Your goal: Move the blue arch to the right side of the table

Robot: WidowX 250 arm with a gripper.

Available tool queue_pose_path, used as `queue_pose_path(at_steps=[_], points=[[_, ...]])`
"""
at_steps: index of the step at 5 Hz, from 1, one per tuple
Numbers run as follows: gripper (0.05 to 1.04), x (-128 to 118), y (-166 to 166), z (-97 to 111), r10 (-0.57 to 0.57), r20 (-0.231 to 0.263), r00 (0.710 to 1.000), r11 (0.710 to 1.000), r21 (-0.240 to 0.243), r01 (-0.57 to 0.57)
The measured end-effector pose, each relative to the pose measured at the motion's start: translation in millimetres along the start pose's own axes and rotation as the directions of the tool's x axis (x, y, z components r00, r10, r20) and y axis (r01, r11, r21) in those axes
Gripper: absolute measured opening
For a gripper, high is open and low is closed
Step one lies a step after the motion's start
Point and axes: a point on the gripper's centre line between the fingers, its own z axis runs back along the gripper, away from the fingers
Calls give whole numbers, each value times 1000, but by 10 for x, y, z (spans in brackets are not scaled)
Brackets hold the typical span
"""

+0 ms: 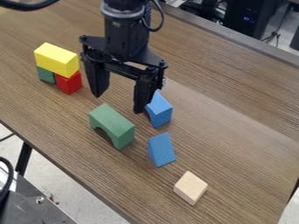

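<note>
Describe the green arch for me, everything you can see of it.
The green arch is a plain, matte block, probably painted wood, with a flat top and a rounded cut-out along its lower side, leaving a foot at each end. It stands upright on both feet on the wood-grain table, whole as far as it shows. In the camera view it sits just below the open gripper, left of the blue arch. Only the table appears to touch it.

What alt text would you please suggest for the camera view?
A robot's open tool hangs over a wooden table with a green arch, two blue blocks, a pale block, and a yellow block resting on green and red blocks.
</note>
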Motion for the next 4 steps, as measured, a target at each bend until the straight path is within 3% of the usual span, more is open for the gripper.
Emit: queue_pose_path(at_steps=[1, 2, 3, 4], points=[[999, -26, 3, -34, 2, -17, 1000, 1000, 2, -2], [999, 187, -36, -168, 5, -59, 998, 1000, 14, -4], [999, 499, -183, -261, -62, -45, 997, 996, 67, 64], [999, 644, -228, -325, -90, -41, 995, 991, 96, 93]])
